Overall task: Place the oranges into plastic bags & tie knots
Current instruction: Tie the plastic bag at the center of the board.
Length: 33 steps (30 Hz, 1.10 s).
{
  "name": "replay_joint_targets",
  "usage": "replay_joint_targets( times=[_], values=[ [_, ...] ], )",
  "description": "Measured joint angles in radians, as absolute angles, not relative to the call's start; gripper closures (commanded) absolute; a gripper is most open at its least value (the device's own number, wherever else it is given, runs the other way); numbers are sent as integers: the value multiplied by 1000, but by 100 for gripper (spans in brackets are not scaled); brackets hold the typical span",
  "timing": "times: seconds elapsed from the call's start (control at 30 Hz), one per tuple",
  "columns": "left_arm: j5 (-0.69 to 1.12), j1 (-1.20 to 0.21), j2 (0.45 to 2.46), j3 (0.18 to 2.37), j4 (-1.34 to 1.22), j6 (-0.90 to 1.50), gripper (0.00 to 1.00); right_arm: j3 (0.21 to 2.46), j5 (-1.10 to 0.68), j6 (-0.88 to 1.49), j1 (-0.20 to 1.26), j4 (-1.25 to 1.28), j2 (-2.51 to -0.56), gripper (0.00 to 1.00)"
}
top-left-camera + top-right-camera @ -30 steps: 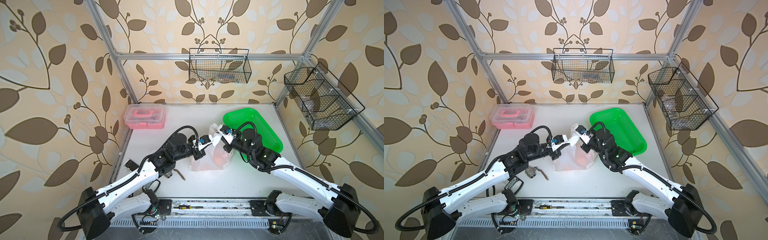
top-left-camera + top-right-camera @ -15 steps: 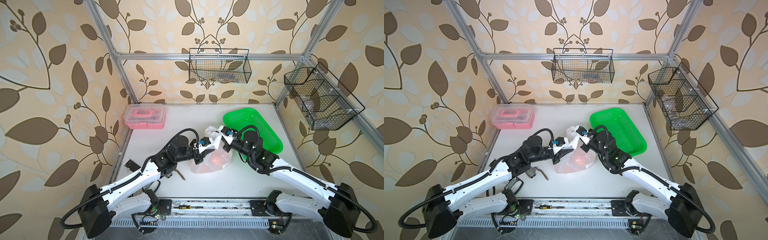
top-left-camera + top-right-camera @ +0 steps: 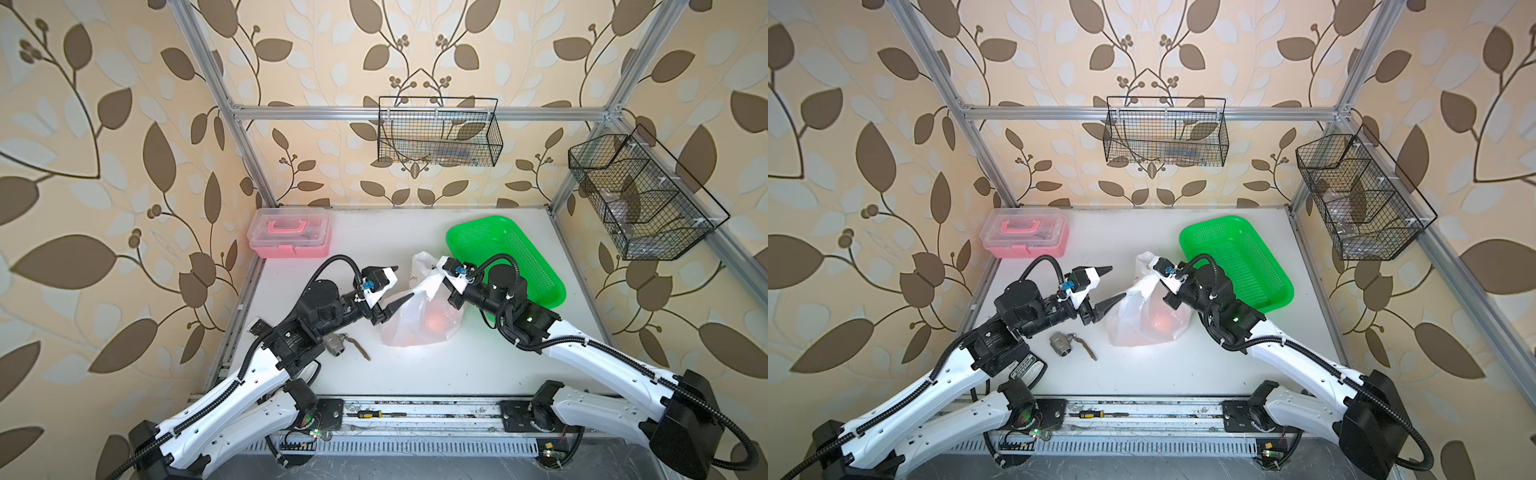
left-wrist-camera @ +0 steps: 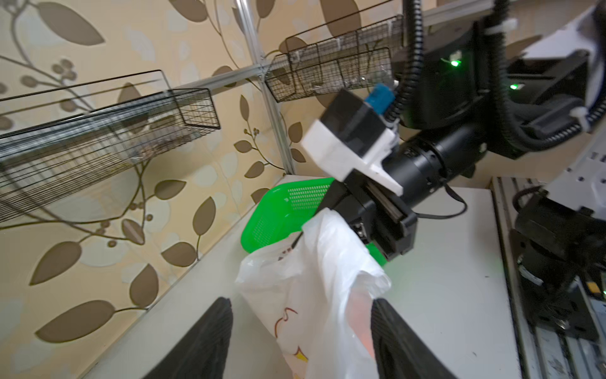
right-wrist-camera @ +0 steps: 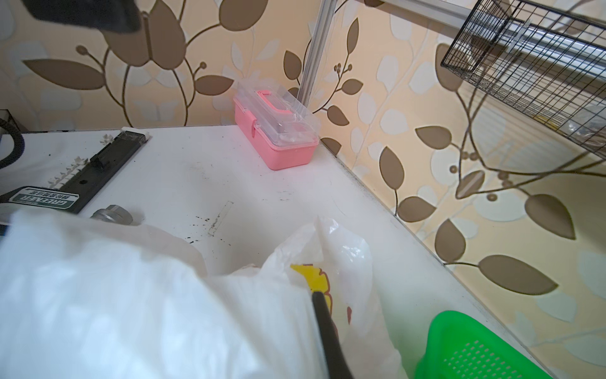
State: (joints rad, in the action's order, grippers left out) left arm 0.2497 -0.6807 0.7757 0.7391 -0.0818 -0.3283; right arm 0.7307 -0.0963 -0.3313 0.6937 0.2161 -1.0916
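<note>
The translucent white plastic bag (image 3: 415, 328) (image 3: 1138, 324) sits on the table, with oranges (image 3: 436, 321) (image 3: 1163, 322) glowing through its film. My right gripper (image 3: 434, 286) (image 3: 1152, 284) is shut on the bag's bunched top and holds it up. In the right wrist view one dark finger (image 5: 323, 315) presses into the printed film. My left gripper (image 3: 400, 284) (image 3: 1117, 282) stands open just left of the bag. In the left wrist view the bag (image 4: 314, 295) hangs loosely between its spread fingers (image 4: 213, 328). Any knots are hidden in the bunched film.
A green mesh basket (image 3: 515, 253) (image 3: 1241, 253) lies right behind the right wrist. A pink lidded box (image 3: 289, 232) stands at the back left. A metal fitting (image 3: 336, 345) (image 3: 1061, 343) lies under the left wrist. Black wire baskets (image 3: 438, 133) hang on the walls.
My left gripper has opened and let go of the bag's top, pulling back slightly to the left. The right gripper stays shut on the bag, which has stayed about where it was.
</note>
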Motion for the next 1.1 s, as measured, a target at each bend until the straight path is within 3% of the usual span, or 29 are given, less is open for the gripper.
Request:
replay_joint_targets(
  times=[0.23,0.6,1.1],
  values=[
    [289,-480,1032,904,-147,-312,36,734,-118,-334,694,193,-1099,100],
    [667,-426,1561,1159,-188,-474,40,797,-176,-302,658,115,-1129,100],
    [976,-412,1617,1169,-257,-572,37,815,-212,-273,614,51,-1122,100]
  ],
)
